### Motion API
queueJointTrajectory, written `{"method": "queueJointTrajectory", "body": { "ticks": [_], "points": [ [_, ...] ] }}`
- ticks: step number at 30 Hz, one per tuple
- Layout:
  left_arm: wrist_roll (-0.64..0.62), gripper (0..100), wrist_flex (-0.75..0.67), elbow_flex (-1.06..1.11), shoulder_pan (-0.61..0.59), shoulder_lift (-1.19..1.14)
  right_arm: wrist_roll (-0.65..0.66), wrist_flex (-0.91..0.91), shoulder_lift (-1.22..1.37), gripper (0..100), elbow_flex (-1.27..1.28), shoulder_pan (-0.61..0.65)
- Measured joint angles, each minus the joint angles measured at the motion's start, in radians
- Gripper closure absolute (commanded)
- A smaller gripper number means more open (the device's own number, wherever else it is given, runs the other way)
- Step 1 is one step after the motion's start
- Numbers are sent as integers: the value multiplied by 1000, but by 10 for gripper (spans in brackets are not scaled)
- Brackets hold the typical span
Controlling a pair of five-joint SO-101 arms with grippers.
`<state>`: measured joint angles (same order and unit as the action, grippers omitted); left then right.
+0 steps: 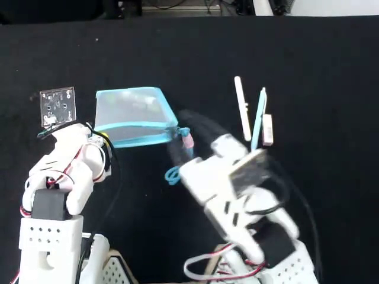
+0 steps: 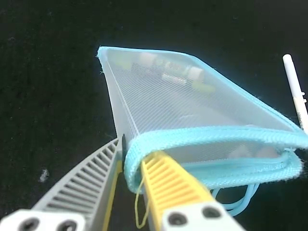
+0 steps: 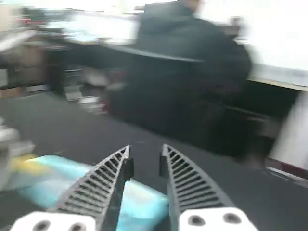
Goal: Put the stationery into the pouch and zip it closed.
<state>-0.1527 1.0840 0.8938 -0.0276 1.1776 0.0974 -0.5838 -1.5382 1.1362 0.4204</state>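
Pouch (image 1: 131,115) of pale mesh with cyan trim lies on the black table (image 1: 331,71), toward 10 o'clock from the table's middle in the high view, its open cyan edge facing the arms. Pale and yellow-green shapes show through the mesh at its far end; I cannot tell what they are. The left gripper (image 2: 132,161) is clenched on the pouch's trim at its 8 o'clock corner, the band pinched between the grey finger and the yellow one. At the pouch's 4 o'clock corner a pink tab (image 1: 188,141) sits by the zip end, and the blurred right arm's front reaches up beside it. The right gripper (image 3: 145,153) hangs over cyan fabric with its jaws a narrow gap apart and nothing between them. A cyan loop (image 1: 173,174) lies on the table at 5 o'clock from the pouch. Off at 3 o'clock, apart from the pouch, lie a white pen (image 1: 241,107), a blue pen (image 1: 258,118) and a short white block (image 1: 267,129), close together. The left wrist's square grey camera board shows at 9 o'clock from the pouch.
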Motion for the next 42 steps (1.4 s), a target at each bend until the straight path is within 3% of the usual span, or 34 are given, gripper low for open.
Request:
{"method": "queueJointTrajectory", "body": {
  "ticks": [5,8,19,25,32,42],
  "points": [
    [0,970,0,0,0,0,0,-55,0,934,-17,-370],
    [0,970,0,0,0,0,0,-55,-8,934,48,-482],
    [0,970,0,0,0,0,0,-28,21,934,219,-505],
    [0,970,0,0,0,0,0,-20,301,934,184,-503],
    [0,970,0,0,0,0,3,-41,801,934,-92,-522],
    [0,970,0,0,0,0,0,-316,1389,933,-557,-724]
  ]
}}
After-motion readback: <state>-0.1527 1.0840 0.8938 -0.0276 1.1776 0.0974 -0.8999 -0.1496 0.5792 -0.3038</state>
